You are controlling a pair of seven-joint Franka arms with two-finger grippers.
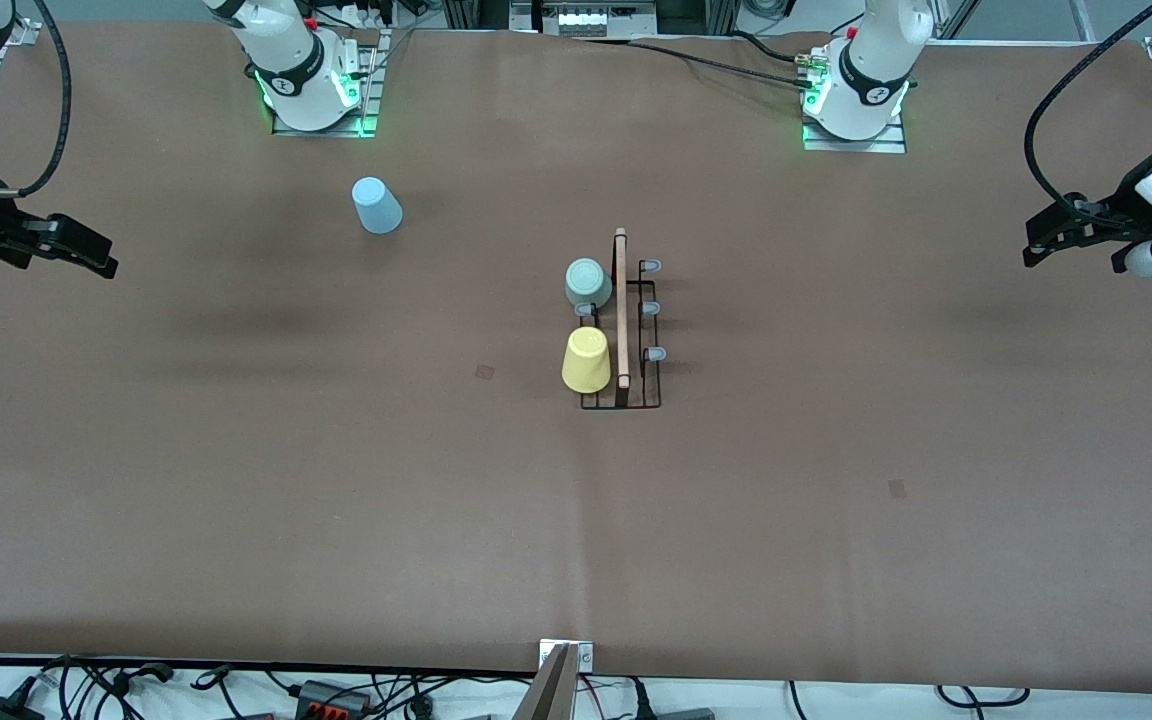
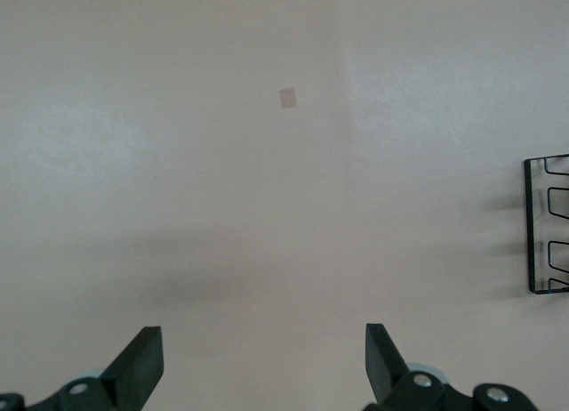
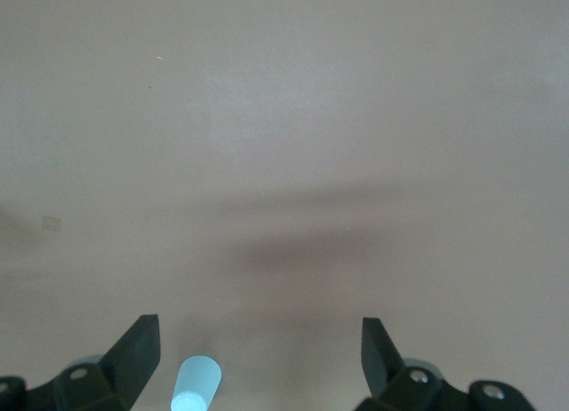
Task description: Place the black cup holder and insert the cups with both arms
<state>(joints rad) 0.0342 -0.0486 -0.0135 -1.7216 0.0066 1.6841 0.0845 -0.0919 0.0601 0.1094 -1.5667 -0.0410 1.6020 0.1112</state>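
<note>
The black cup holder (image 1: 636, 392) stands mid-table with its wooden handle (image 1: 621, 305) on top; one end of it shows in the left wrist view as the wire rack (image 2: 544, 229). A pale green cup (image 1: 588, 283) and a yellow cup (image 1: 586, 360) sit upside down on its pegs, on the side toward the right arm's end. A light blue cup (image 1: 376, 205) (image 3: 196, 384) stands upside down on the table near the right arm's base. My right gripper (image 1: 96, 258) (image 3: 260, 353) hangs open and empty over the right arm's end. My left gripper (image 1: 1044, 245) (image 2: 264, 362) hangs open and empty over the left arm's end.
The rack's three grey-tipped pegs (image 1: 650, 308) toward the left arm's end are bare. Brown cloth (image 1: 336, 480) covers the table and carries small darker patches (image 1: 485, 372) (image 1: 897, 488) (image 2: 287, 98). Cables (image 1: 336, 695) run along the edge nearest the front camera.
</note>
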